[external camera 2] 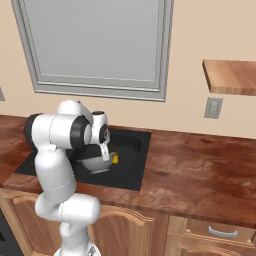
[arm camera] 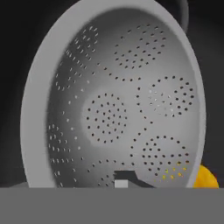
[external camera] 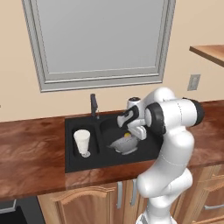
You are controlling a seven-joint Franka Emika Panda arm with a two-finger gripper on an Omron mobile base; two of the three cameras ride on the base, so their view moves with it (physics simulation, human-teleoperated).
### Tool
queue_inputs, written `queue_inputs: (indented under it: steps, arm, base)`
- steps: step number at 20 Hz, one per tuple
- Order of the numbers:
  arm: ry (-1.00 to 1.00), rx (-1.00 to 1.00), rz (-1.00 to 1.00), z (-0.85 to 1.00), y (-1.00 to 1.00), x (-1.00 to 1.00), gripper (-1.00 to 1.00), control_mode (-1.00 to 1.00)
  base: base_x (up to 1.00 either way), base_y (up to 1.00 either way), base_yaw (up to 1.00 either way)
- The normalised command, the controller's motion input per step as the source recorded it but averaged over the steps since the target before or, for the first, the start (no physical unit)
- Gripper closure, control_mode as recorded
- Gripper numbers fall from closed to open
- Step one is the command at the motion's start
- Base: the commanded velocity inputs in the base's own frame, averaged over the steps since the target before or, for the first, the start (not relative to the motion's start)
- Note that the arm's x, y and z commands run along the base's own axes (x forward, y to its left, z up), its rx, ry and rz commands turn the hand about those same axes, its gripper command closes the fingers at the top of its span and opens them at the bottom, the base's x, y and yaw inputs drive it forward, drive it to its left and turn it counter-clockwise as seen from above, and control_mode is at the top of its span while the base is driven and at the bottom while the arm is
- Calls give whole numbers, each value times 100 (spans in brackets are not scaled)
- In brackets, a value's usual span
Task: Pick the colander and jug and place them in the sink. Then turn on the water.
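Observation:
The grey colander [external camera: 124, 145] lies tilted in the large basin of the black sink [external camera: 72, 164], leaning towards a yellow object [external camera: 127, 135]. The white jug [external camera: 82, 142] stands upright in the narrow left basin. My gripper [external camera: 141, 132] hangs at the colander's right rim, pointing down into the basin. In the hand view the perforated inside of the colander [arm camera: 113, 109] is very close, and one dark fingertip [arm camera: 126, 176] rises over its lower rim; the other finger is hidden. The right base view has the gripper [external camera 2: 105, 156] just above the colander [external camera 2: 97, 162]. No water runs from the faucet [external camera: 93, 105].
The yellow object [external camera 2: 114, 159] sits in the basin beside the colander. Brown counter [external camera 2: 200, 170] runs on both sides of the sink [external camera 2: 132, 150]. A window is on the wall behind, with a wooden shelf [external camera 2: 232, 75] and a wall socket [external camera 2: 213, 107] at the right.

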Motion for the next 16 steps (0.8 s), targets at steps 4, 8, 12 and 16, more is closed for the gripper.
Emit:
queue_inputs:
  steps: [4,8,12,16]
  arm:
    - [-24,0,10,-40,0,37,100,-100]
    - [-33,4,12,-39,-3,1,100,-100]
    - [-18,0,4,-69,-14,-12,100,-100]
    - [-8,0,0,-86,-1,-16,100,-100]
  base:
    - [0,0,0]
    - [0,0,0]
    - [0,0,0]
    - [0,0,0]
